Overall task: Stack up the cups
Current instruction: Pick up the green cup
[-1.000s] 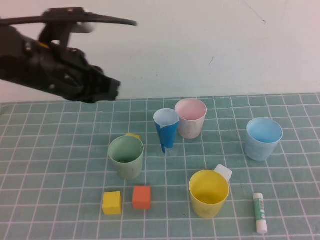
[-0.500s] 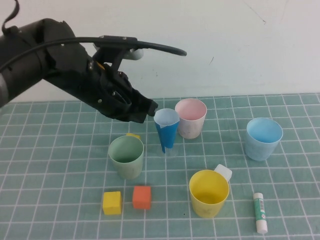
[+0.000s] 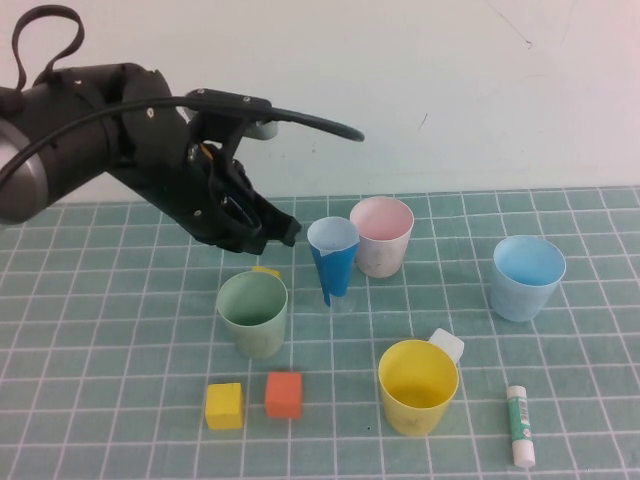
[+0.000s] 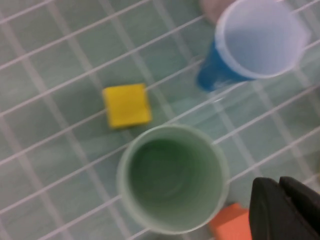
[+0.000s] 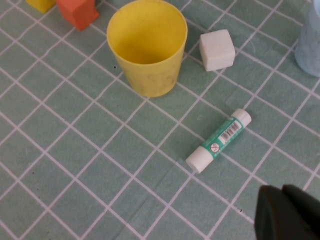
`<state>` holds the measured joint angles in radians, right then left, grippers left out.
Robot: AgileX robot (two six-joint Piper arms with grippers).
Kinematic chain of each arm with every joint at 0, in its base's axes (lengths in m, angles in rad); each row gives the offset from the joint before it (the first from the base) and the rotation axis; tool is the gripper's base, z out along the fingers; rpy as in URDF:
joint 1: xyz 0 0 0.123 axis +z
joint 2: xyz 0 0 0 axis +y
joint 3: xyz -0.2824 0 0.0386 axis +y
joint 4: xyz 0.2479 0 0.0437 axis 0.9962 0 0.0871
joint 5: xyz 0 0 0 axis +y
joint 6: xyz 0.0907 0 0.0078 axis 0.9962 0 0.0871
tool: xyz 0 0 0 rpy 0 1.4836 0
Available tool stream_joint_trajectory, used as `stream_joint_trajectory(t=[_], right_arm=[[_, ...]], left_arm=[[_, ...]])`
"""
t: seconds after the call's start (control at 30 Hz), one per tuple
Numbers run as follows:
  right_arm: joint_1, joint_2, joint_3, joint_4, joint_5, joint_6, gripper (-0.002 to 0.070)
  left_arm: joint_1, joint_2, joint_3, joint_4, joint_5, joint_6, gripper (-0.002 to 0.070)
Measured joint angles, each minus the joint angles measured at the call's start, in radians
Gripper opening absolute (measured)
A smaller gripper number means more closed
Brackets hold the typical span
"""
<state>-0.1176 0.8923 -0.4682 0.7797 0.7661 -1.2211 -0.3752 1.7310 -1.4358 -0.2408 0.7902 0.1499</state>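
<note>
Five cups stand upright and apart on the green grid mat: pale green (image 3: 252, 312) at left, dark-blue cone and pale pink (image 3: 381, 235) at the back, light blue (image 3: 527, 277) at right, bright yellow (image 3: 417, 386) at front. My left gripper (image 3: 285, 232) hangs above the mat, just behind the green cup and left of the dark-blue cone cup (image 3: 333, 258). In the left wrist view the left gripper (image 4: 282, 210) is shut and empty beside the green cup (image 4: 172, 177). My right gripper (image 5: 287, 212) shows only in the right wrist view, shut and empty, above the mat near the yellow cup (image 5: 147, 45).
A yellow block (image 3: 224, 405) and an orange block (image 3: 284, 394) lie in front of the green cup. A small yellow block (image 3: 266, 271) lies behind it. A white block (image 3: 447, 346) sits behind the yellow cup. A glue stick (image 3: 519, 425) lies at front right.
My left arm has swung in from the far left and lowered toward the green cup, then eased slightly back left. The cups have not moved.
</note>
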Motion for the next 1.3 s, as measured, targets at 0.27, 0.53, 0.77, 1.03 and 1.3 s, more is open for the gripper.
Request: stream_joint_trajectory(t=[0.27,0.53,0.77,1.03,1.3], right_arm=[[0.000,0.000,0.000,0.002,-0.006,0.000,-0.0003],[0.000,0.000,0.000,0.004,-0.006,0.000,-0.0003],[0.000,0.000,0.000,0.005,-0.008,0.000,-0.0003],[0.000,0.000,0.000,0.005,-0.008,0.000,-0.0003],[0.000,0.000,0.000,0.005,-0.008,0.000,-0.0003]], left_arm=[[0.000,0.046,0.000,0.139,0.039,-0.087,-0.0001],[0.000,0.069,0.000,0.148,0.037,-0.139,0.0238],[0.000,0.088,-0.001,0.274,0.008,-0.242,0.0404],[0.000,0.170,-0.001,0.347,-0.008,-0.269,0.0415],[0.000,0.254,-0.001,0.351,-0.037,-0.266,0.0396]])
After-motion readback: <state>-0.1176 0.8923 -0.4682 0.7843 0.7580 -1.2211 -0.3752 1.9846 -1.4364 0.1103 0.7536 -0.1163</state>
